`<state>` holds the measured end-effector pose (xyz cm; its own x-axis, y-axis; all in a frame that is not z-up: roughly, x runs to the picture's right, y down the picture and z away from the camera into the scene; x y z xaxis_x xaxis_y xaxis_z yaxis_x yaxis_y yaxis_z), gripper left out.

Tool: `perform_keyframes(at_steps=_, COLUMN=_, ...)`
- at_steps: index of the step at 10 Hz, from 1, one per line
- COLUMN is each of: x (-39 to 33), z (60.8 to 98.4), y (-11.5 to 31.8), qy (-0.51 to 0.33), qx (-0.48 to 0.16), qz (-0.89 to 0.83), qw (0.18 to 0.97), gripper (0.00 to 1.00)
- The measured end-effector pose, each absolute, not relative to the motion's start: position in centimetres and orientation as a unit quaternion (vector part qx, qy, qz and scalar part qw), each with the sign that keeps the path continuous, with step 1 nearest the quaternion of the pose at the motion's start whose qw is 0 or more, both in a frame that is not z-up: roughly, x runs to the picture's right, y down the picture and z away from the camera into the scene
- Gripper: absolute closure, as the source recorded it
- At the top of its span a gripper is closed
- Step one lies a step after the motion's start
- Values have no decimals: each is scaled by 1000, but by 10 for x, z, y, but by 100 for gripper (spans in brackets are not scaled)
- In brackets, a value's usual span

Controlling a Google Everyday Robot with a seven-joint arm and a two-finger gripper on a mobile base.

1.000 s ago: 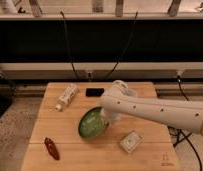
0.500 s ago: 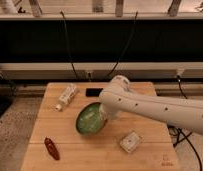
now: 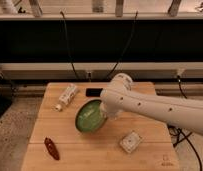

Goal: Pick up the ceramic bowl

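Observation:
The ceramic bowl (image 3: 89, 116) is glossy green and round. It is tipped up on its edge, with its inside facing the camera, over the middle of the wooden table (image 3: 95, 156). My gripper (image 3: 105, 114) is at the end of the white arm that reaches in from the right. It grips the bowl's right rim and holds the bowl tilted. The arm's wrist hides most of the fingers.
A white bottle (image 3: 67, 96) lies on its side at the back left. A black flat object (image 3: 95, 92) is at the back edge. A dark red item (image 3: 51, 148) lies at the front left, and a white square packet (image 3: 130, 141) at the front right. Cables hang behind the table.
The bowl has moved up with the gripper, and it stays tilted. The other items have not moved.

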<state>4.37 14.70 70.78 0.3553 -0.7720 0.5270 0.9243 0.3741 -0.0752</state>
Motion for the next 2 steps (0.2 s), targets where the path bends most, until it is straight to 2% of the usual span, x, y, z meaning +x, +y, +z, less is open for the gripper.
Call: perform_keyframes(at_steps=2, x=43, z=712, y=150, qy=-200, qx=-199, qz=-531, qw=799, gripper=100)
